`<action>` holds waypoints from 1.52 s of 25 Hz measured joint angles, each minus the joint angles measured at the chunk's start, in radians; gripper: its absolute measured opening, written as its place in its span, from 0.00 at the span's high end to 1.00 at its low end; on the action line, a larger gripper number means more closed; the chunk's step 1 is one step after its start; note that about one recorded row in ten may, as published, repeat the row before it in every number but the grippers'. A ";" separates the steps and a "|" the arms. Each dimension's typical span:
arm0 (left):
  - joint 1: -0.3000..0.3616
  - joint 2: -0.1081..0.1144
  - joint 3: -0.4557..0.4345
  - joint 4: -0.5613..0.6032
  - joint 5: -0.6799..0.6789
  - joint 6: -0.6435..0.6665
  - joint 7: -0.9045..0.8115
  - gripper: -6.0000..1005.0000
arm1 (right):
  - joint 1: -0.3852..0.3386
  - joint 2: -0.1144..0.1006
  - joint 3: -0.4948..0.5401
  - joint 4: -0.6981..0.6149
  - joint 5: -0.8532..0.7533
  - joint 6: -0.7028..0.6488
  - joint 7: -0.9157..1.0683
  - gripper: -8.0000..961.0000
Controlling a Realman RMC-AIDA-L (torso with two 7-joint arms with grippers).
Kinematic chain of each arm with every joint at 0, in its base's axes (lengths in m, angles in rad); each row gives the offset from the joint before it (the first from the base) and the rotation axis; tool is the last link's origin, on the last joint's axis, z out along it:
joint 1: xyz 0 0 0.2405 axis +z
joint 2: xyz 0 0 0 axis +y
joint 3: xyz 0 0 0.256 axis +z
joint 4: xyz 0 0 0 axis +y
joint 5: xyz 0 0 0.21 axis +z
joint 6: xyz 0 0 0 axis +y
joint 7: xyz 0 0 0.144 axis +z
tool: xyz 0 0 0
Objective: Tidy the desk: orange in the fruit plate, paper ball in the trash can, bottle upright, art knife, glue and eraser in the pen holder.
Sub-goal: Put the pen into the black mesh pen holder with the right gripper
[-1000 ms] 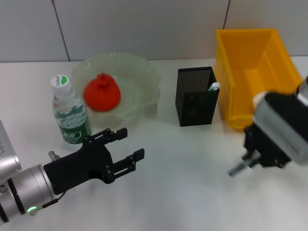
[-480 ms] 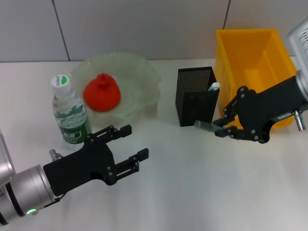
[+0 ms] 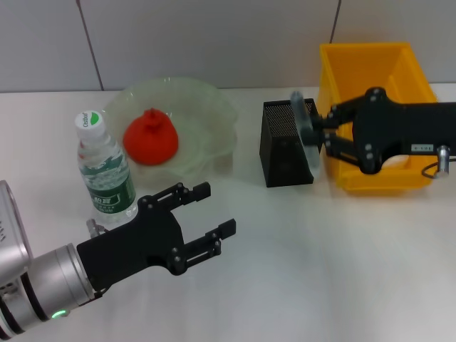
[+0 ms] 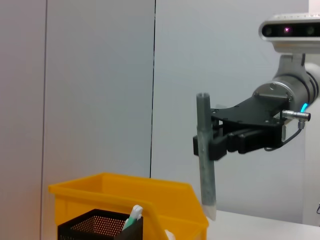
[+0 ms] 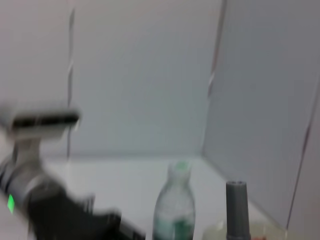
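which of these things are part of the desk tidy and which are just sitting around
Part of the job: orange, fruit plate, bottle, pen holder, trash can, grey stick gripped upright in the right pincer.

Just there: white table, idle left pincer.

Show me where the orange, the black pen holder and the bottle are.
orange (image 3: 150,137): head view, middle of its red body.
pen holder (image 3: 285,153): head view, front mesh wall.
bottle (image 3: 108,182): head view, green label.

White desk (image 3: 299,271), grey wall panels (image 3: 214,35)

Black metal-mesh pen holder (image 3: 287,144), glossy yellow plastic trash can (image 3: 377,107), translucent fruit plate (image 3: 206,117)
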 joint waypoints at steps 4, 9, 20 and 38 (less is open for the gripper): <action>-0.006 -0.002 -0.004 -0.001 -0.006 -0.002 -0.003 0.31 | -0.033 0.002 0.000 0.086 0.178 0.042 0.001 0.85; -0.007 0.005 -0.002 0.002 -0.001 0.001 -0.008 0.31 | -0.046 0.002 -0.009 0.178 0.293 0.085 -0.039 0.85; 0.001 0.003 0.013 -0.004 0.017 0.016 0.023 0.31 | -0.057 0.007 -0.010 0.122 0.305 0.166 -0.316 0.86; -0.008 0.000 -0.001 -0.031 0.010 -0.015 0.126 0.31 | -0.072 0.010 -0.083 0.215 0.503 0.370 -1.698 0.86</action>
